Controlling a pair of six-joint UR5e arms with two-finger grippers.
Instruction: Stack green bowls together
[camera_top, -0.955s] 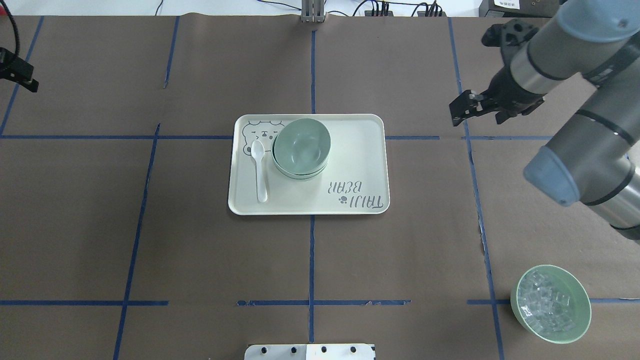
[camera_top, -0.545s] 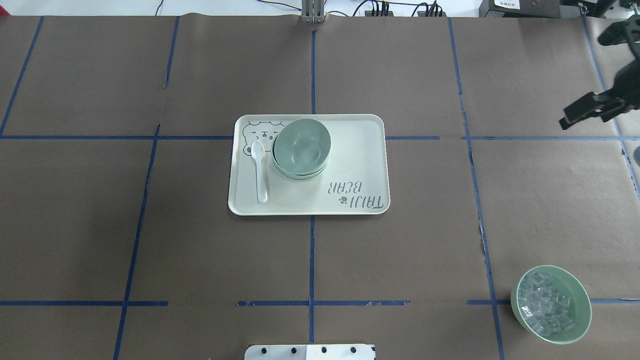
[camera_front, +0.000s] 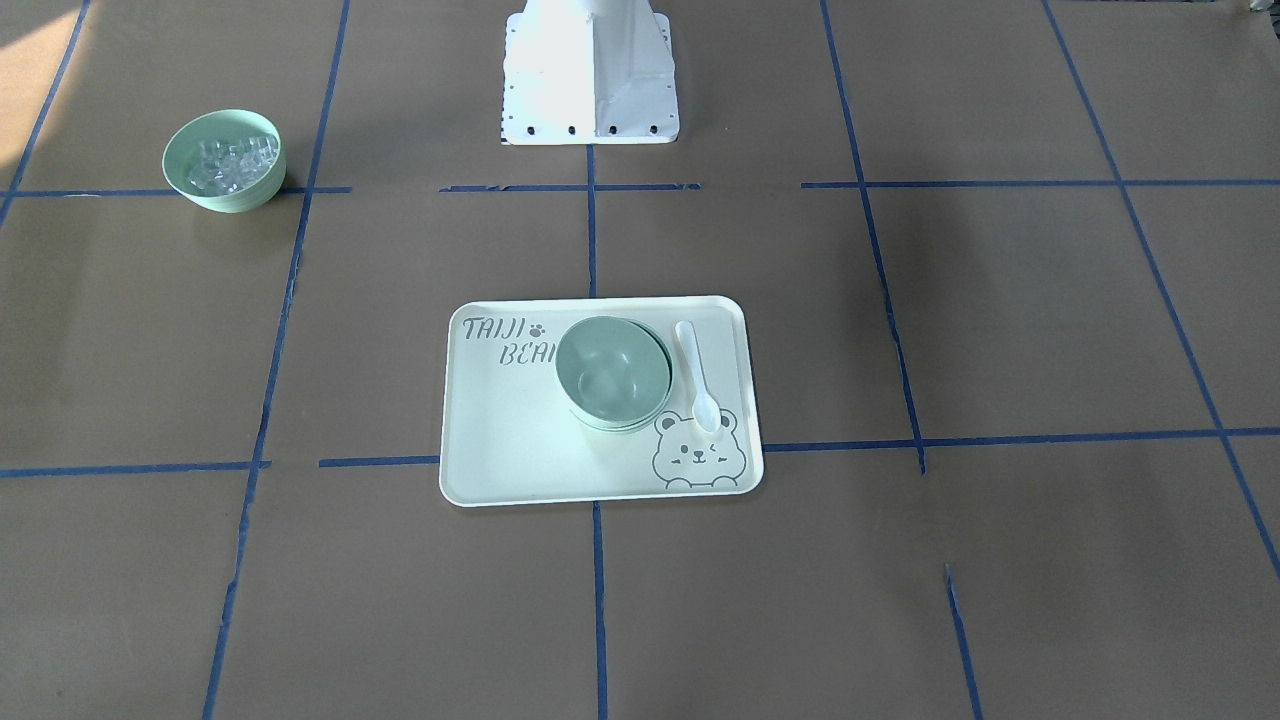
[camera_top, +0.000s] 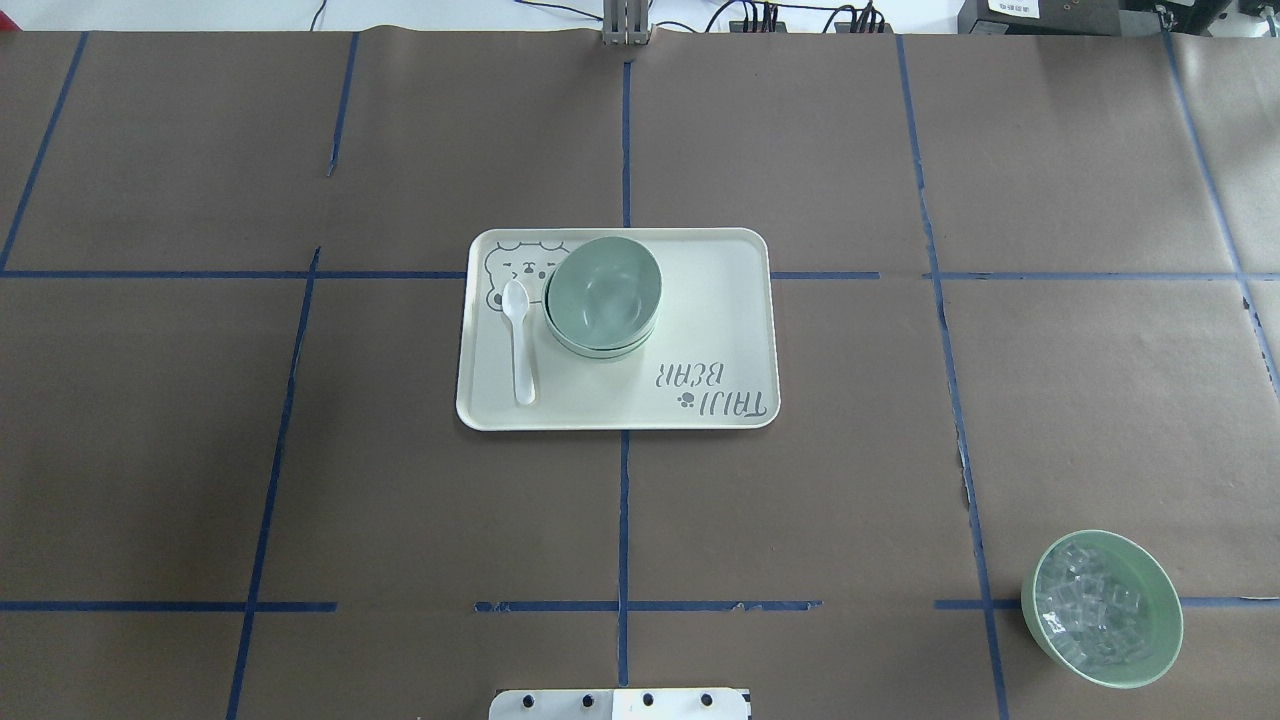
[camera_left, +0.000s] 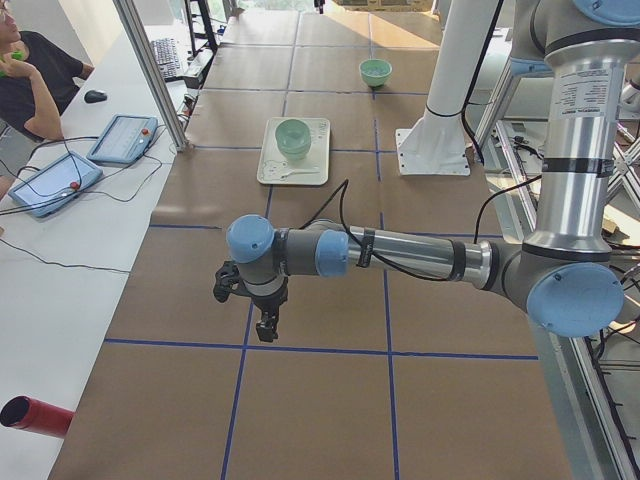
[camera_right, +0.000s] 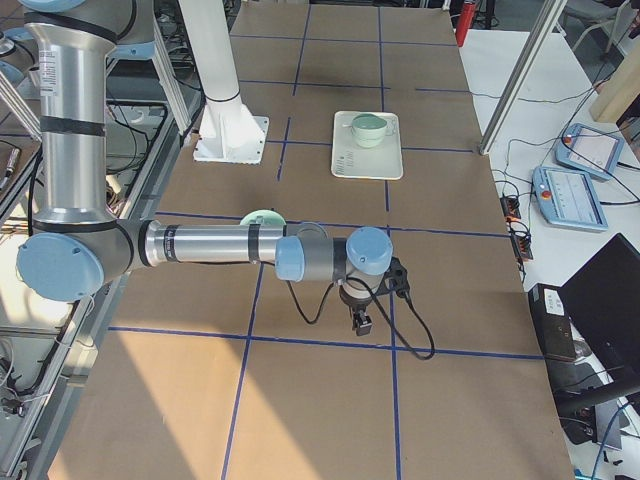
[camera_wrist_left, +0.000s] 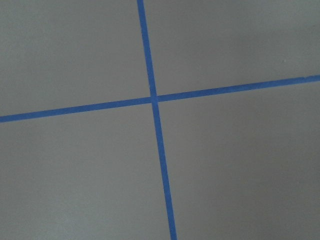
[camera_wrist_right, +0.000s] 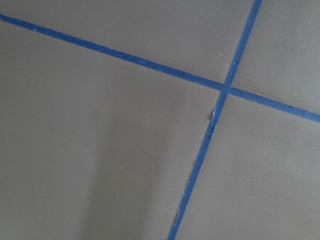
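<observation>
The pale mint-green round plastic bowls (camera_top: 603, 295) sit nested as one stack on the cream rectangular tray (camera_top: 720, 300) in the middle of the desk (camera_top: 400, 520), beside a white plastic spoon (camera_top: 518, 340), so the stacking looks done. That likely explains why the left arm (camera_left: 410, 255) and right arm (camera_right: 200, 243) hang out near the desk's opposite ends, well apart from the tray. Whether their jaws are spread or pressed together, I cannot tell.

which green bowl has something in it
The lone bowl off the cream tray, at the robot's right: it holds clear cubes. The stacked green bowls on that tray look empty.
</observation>
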